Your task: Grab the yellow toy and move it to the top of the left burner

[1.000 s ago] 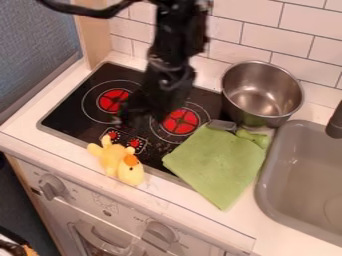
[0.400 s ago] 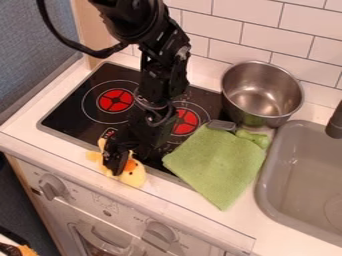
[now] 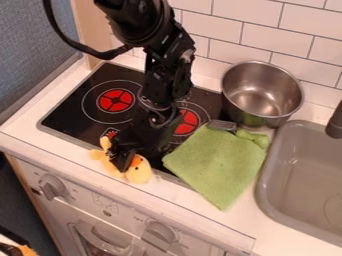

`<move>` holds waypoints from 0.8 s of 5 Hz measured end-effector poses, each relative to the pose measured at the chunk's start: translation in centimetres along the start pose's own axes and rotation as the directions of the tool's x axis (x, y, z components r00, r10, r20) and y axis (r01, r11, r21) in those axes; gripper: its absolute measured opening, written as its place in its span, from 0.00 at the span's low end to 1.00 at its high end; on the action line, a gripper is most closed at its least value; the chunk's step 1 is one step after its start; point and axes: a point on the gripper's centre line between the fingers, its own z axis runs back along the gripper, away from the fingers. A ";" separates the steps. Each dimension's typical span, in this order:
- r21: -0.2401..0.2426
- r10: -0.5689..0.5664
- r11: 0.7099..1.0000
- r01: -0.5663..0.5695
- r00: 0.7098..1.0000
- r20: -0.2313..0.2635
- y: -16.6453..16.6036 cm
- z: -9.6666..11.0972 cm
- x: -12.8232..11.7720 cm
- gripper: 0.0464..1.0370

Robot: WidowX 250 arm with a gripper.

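Pinch the yellow toy mid-body, likely light and squashy; cannot tell jaw state on the gripper, apart or clamped.

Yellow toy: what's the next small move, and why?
Probably firm up the grip before lifting: the gripper is down at the body of the yellow toy, but whether it has hold is unclear, and the toy lies at the stovetop's front edge, short of the left burner.

White tiled wall with dark grout, blue-grey textured panel, pale wooden post
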 end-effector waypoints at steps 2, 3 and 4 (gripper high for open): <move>-0.016 -0.004 1.000 0.003 1.000 -0.015 -0.3 0.0 -0.2 0.30; -0.010 0.045 0.999 -0.045 0.999 -0.026 -1.6 0.5 -0.7 0.28; 0.026 0.075 0.997 -0.074 0.996 -0.037 -2.1 2.3 -1.7 0.28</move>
